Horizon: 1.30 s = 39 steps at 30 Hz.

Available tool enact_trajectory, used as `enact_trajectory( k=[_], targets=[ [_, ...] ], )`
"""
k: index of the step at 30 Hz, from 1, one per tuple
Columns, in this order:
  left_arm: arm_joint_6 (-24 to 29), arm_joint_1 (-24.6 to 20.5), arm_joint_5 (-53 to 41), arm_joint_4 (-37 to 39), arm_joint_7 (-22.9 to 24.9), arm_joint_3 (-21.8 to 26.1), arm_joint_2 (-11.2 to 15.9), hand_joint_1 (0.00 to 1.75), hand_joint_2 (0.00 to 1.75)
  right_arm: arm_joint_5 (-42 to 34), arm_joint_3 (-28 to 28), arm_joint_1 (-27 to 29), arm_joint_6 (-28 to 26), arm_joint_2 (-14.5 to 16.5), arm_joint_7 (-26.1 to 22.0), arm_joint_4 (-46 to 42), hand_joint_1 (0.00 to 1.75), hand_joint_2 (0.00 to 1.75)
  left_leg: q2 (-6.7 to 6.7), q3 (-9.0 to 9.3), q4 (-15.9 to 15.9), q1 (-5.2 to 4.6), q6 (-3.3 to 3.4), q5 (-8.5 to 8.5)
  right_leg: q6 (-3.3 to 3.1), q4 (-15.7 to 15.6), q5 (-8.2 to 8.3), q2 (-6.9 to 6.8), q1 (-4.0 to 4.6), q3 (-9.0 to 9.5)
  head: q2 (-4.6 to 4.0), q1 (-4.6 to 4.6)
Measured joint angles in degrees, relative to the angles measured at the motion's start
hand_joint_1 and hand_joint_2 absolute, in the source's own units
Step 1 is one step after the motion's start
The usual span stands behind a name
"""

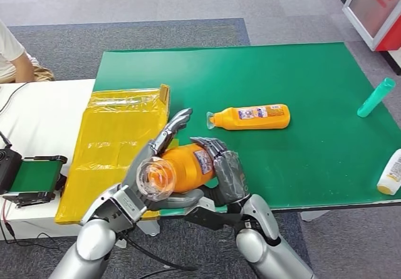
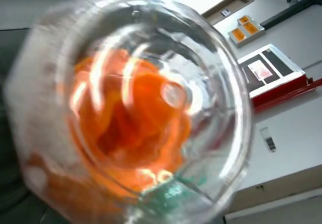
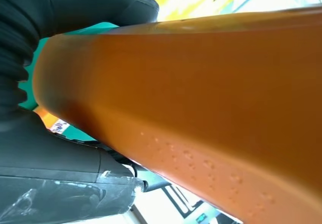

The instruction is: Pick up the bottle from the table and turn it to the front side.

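Together, both hands carry one orange plastic bottle with a clear cap (image 1: 182, 168), lifted off the bench at its near edge. The right hand (image 1: 226, 172) wraps the bottle's base end, dark fingers (image 1: 210, 145) curled over the top of the orange body beside its printed label, thumb underneath. In the right wrist view the orange body (image 3: 197, 103) runs across close to the lens, a ridge of small raised dots along it, with the dark thumb (image 3: 49, 163) pressed against it. The left hand (image 1: 141, 182) cradles the cap end: its fingers (image 1: 171, 128) reach up past the bottle's far side, only loosely spread, and the clear cap (image 1: 156, 177) points back toward the robot. The left wrist view looks straight into that cap (image 2: 133, 108), blurred orange behind it.

Beyond the hands, a second orange bottle (image 1: 250, 117) lies on its side on the green bench (image 1: 293, 72), cap to the left, label up. A teal tube (image 1: 376, 97) lies near the far right edge, and a white bottle with a yellow cap (image 1: 391, 173) at the right near corner. A yellow padded mailer (image 1: 113, 147) lies left of the held bottle, overlapping the bench edge and a white side table (image 1: 42, 116), which bears a small conveyor unit with a green belt (image 1: 33, 177). A person's arm (image 1: 19, 63) shows at the far left.
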Motion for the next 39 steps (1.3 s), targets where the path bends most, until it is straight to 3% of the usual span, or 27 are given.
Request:
enact_trajectory(
  k=[8,12,28,29,32,33,39],
  targets=[
    [0.22,-0.08,-1.69,-0.32,0.77,-0.17,0.22,0.02,1.75,0.37,-0.40,0.43,0.15,-0.12,0.03,0.00,1.75,1.75,0.00,-0.01,0.00,0.00,0.00,0.00,0.00,0.00,0.00,0.00,0.00,0.00,0.00,0.00],
    [0.08,0.05,-1.67,-0.33,0.96,-0.19,0.42,1.75,1.75,0.40,-0.48,0.48,0.16,-0.12,0.08,0.00,1.75,1.75,0.00,-0.01,0.00,0.00,0.00,0.00,0.00,0.00,0.00,0.00,0.00,0.00,0.00,0.01],
    [-0.60,0.52,-0.68,-0.91,1.22,-0.36,1.03,1.75,1.75,1.35,-0.63,0.67,-0.25,-0.12,-0.21,-0.15,1.75,1.75,0.00,-0.01,0.00,0.00,0.00,0.00,0.00,0.00,0.00,0.00,0.00,0.00,0.00,-0.01],
    [-0.62,0.53,-0.61,-0.95,1.21,-0.37,1.05,1.75,1.75,1.38,-0.63,0.68,-0.26,-0.12,-0.21,-0.16,1.44,1.75,0.00,-0.01,0.00,0.00,0.00,0.00,0.00,0.00,0.00,0.00,0.00,0.00,0.00,-0.01],
    [-0.61,0.59,-0.49,-1.07,1.21,-0.36,1.14,1.75,1.75,1.32,-0.61,0.69,-0.28,-0.12,-0.23,-0.31,0.14,1.75,0.00,-0.01,0.00,0.00,0.00,0.00,0.00,0.00,0.00,0.00,0.00,0.00,0.00,-0.01],
    [-0.52,0.65,-0.47,-1.08,1.24,-0.33,1.18,1.75,1.75,1.22,-0.56,0.69,-0.27,-0.12,-0.30,-0.45,0.00,1.75,0.00,-0.01,0.00,0.00,0.00,0.00,0.00,0.00,0.00,0.00,0.00,0.00,0.00,0.00],
    [0.80,1.85,-0.57,-1.12,1.21,-0.10,1.70,1.75,1.75,0.26,-0.09,0.62,-0.24,-0.10,-0.21,-1.50,0.00,1.75,0.00,-0.01,0.00,0.00,0.00,0.00,0.00,0.00,-0.01,0.00,0.00,-0.02,0.00,0.00]
  ],
)
